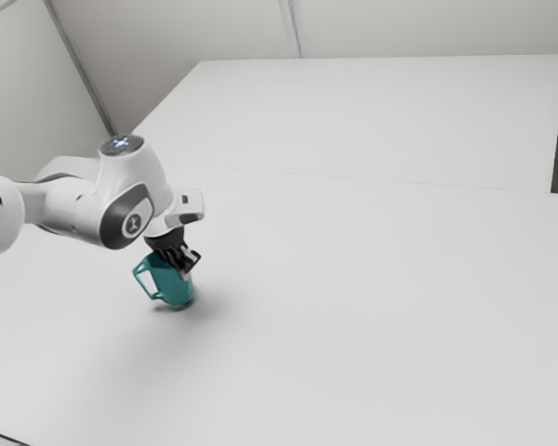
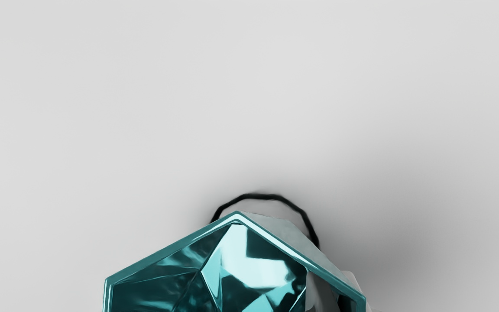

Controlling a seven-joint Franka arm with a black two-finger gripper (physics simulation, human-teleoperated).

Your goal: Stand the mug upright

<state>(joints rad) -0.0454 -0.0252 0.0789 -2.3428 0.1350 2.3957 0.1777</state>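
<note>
Judging by how it stands, we have the mug [image 1: 174,288] mouth up on its base, as the task wants it or nearly so; a slight lean we can't rule out, so at most a small straightening seems left. It sits directly below the gripper [image 1: 189,268], which meets its rim [image 2: 171,246], open or closed we cannot tell, and well short of the far edge of the worktop [image 1: 400,325].
</note>
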